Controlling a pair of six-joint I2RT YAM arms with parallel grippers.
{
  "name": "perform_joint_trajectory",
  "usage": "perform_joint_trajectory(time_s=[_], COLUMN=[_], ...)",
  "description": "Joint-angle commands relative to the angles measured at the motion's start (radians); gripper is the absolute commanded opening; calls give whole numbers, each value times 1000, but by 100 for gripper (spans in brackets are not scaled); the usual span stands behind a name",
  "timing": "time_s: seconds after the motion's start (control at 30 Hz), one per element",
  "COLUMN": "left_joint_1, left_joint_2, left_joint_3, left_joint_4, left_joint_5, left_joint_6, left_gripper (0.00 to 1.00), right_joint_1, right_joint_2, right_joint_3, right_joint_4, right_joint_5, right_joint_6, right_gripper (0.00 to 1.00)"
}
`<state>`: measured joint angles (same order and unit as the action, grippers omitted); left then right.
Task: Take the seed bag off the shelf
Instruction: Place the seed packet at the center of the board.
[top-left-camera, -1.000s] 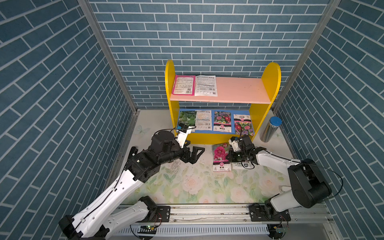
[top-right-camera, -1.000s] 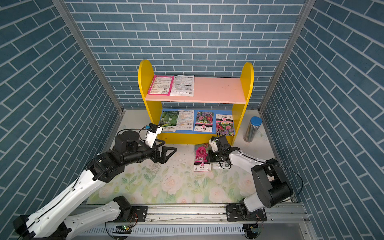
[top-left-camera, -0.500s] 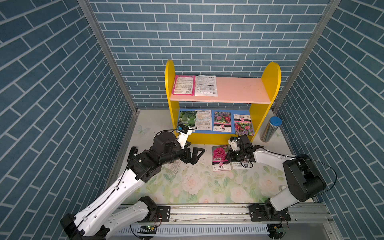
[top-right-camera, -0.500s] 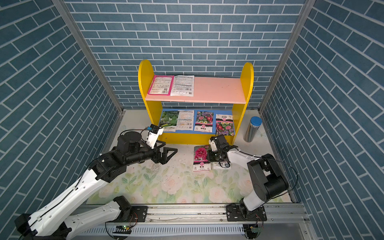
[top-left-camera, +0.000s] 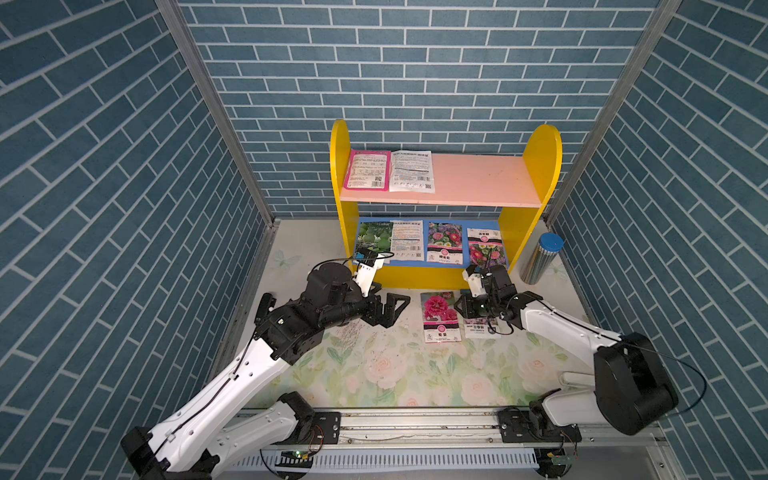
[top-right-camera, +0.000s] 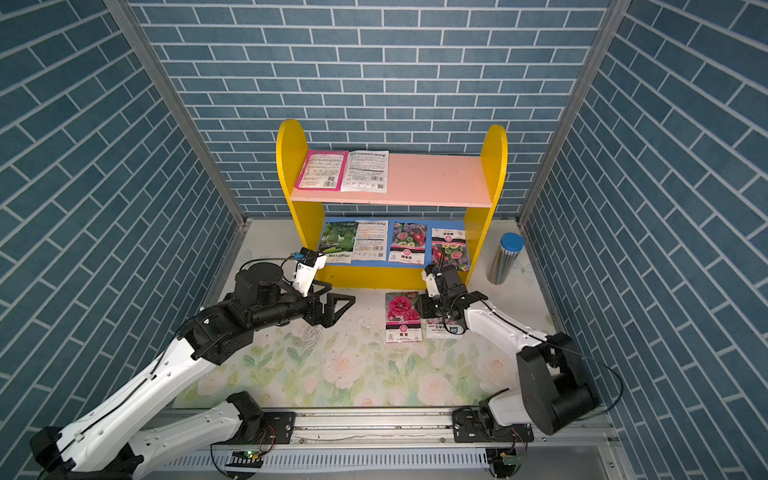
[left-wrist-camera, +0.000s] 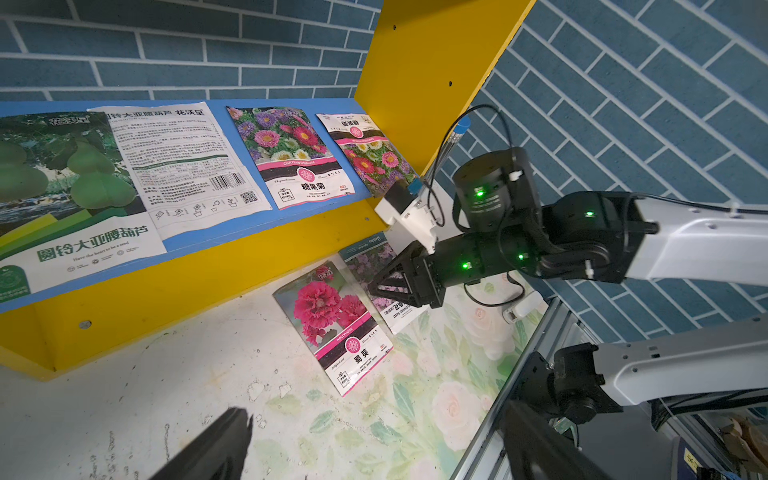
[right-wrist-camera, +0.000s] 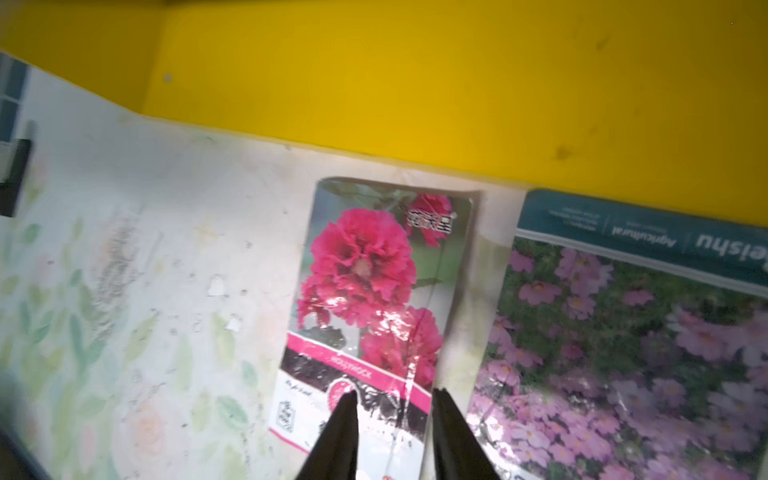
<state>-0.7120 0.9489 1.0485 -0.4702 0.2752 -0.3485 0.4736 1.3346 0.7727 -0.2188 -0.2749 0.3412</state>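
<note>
The shelf (top-left-camera: 540, 166) stands against the back wall, yellow-sided, with other seed bags (top-left-camera: 444, 247) lying flat on its pink and blue boards. On the flowered mat (top-left-camera: 374, 374) just in front of it lies the hollyhock seed bag (top-left-camera: 440, 318), face up and off the shelf, beside a purple-flower packet (right-wrist-camera: 623, 332). The left gripper (top-left-camera: 392, 311) hovers over the mat, spread wide and empty. The right gripper (right-wrist-camera: 395, 399) hangs over the hollyhock bag's lower end, jaws partway apart, nothing pinched between them. That bag looks feather-light, thin, floppy and glossy, so probably slippery. Lying flat, I'd guess it is best taken by a sealed end edge.
</note>
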Motion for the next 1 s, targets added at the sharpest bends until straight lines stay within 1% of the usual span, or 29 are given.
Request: perform_joint_trajectory(time_s=[0.0,0.13,0.27,0.37,0.4,0.57,0.73,0.87,0.97], left_joint_1=[0,0,0,0,0,0,0,0,0], left_joint_2=[12,50,110,155,170,250,327,426,510], left_joint_3=[7,52,127,201,231,390,536,692,809], left_joint_4=[41,65,86,97,100,108,136,124,97], left_joint_5=[-9,-7,-10,-13,-14,2,-14,-58,-152], left_joint_6=[-6,-2,12,20,24,38,68,106,129], left_gripper=[100,100,100,100,100,100,100,100,100], right_joint_1=[-1,-1,-1,-1,0,0,0,0,0], right_joint_2=[-120,-246,-316,-366,-377,-423,-459,-459,-457], right_joint_3=[-23,-18,69,138,164,267,349,405,433], right_joint_4=[13,-11,-98,-137,-151,-184,-196,-210,-206], right_joint_5=[-79,-90,-86,-99,-104,-126,-88,-38,-1], right_joint_6=[-15,-8,-26,-33,-34,-42,-75,-107,-120], right_gripper=[44,59,76,97,100,100,100,100,100])
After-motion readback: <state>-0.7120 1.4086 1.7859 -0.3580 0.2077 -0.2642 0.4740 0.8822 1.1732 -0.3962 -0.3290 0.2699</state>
